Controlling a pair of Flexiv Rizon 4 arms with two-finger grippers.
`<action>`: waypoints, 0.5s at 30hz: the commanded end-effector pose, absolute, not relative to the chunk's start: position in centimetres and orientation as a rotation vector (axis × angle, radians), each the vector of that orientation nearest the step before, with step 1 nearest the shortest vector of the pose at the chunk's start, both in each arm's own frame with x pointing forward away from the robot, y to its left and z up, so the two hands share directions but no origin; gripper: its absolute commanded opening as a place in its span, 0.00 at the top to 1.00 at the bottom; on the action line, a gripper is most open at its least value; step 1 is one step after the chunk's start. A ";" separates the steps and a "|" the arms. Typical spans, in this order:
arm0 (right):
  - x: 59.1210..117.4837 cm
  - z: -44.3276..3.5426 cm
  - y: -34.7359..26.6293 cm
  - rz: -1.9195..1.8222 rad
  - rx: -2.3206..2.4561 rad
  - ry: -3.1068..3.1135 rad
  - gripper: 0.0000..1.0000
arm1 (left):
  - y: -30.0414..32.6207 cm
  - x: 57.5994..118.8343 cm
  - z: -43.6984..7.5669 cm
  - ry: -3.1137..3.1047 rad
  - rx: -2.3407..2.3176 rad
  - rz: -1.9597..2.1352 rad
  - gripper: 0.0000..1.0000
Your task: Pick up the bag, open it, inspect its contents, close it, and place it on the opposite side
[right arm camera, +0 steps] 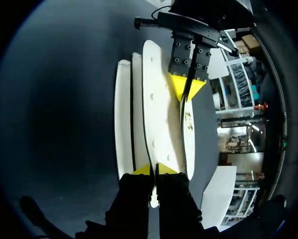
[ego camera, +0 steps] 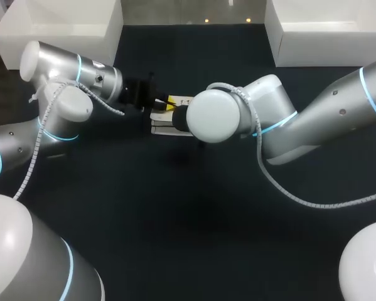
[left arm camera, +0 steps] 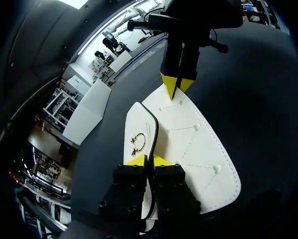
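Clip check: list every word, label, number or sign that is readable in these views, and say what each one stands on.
No text can be read in any view.
Bag: no lettering on its white panels, only studs, stitching and a gold ring clasp.
Head view: there are faint dark marks on the bag's far edge, too small to read.

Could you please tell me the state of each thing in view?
bag: held at both ends, layers slightly parted.
left gripper: jaws shut on bag.
right gripper: jaws shut on bag.
left box: open-topped.
right box: open-topped, looks empty.
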State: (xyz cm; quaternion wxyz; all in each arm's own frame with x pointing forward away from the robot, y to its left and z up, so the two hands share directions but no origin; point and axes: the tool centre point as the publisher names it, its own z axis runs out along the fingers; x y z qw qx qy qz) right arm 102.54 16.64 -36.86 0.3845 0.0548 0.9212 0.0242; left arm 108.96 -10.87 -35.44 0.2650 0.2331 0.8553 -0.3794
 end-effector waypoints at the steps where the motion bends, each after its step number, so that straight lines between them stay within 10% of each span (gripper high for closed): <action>1: 102.6 -37.1 16.7 0.061 0.140 2.345 1.00 | -10.9 109.0 -35.8 2.320 0.630 -1.014 1.00; 2: 102.6 -37.1 16.7 0.061 0.140 2.345 1.00 | -11.0 109.0 -35.8 2.321 0.631 -1.007 1.00; 4: 102.6 -37.1 16.7 0.061 0.140 2.345 1.00 | -11.4 108.9 -35.6 2.317 0.637 -1.009 0.64; 7: 102.6 -37.1 16.7 0.061 0.140 2.345 1.00 | -11.7 108.8 -35.2 2.297 0.642 -1.020 0.59; 10: 102.6 -37.1 16.7 0.061 0.140 2.345 1.00 | -11.9 108.8 -34.7 2.281 0.646 -1.024 0.62; 15: 102.6 -37.1 16.7 0.061 0.140 2.345 1.00 | -12.3 108.9 -34.7 2.268 0.654 -1.012 1.00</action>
